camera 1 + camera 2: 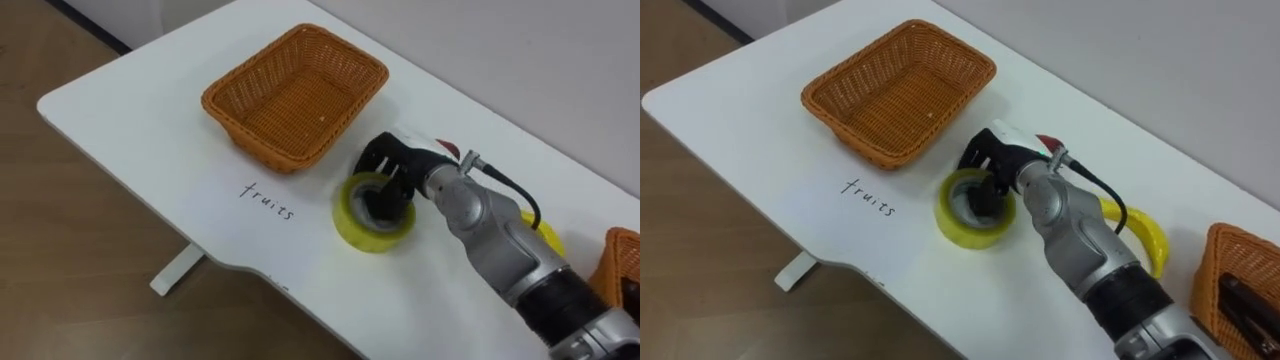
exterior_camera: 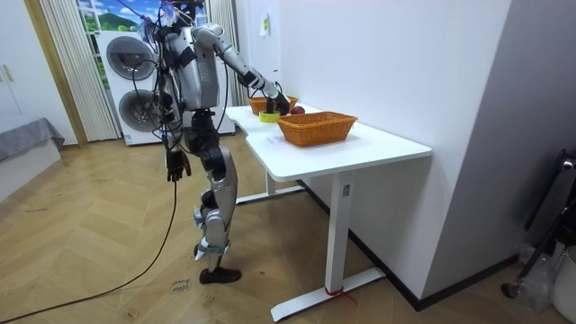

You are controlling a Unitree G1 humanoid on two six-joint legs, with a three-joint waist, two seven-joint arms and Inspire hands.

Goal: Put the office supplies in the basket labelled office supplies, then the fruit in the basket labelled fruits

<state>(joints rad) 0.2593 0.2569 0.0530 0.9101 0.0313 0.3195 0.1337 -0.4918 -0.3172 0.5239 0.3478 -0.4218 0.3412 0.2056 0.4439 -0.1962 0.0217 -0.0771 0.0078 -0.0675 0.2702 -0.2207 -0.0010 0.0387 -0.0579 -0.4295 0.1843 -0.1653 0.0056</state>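
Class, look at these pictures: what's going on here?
The robot stands at a white table, its right hand gripping a roll of yellow tape through its core. The roll rests on the table beside the empty wicker basket marked for fruit. A banana lies behind the arm, near a second basket. Its left hand hangs at its side.

Yellow tape roll (image 1: pixel 360 232), orange-brown woven basket (image 1: pixel 255 125), white table (image 1: pixel 130 110), yellow banana (image 1: pixel 1150 240).

right hand (image 1: pixel 395 165) front sunk in the yellow tape roll (image 1: pixel 355 226) hole, grip unreadable. banana (image 1: pixel 1148 238) mostly behind the forearm. second basket (image 1: pixel 1232 262) cut by right edge. red thing (image 1: pixel 447 148) behind the wrist, unidentifiable.
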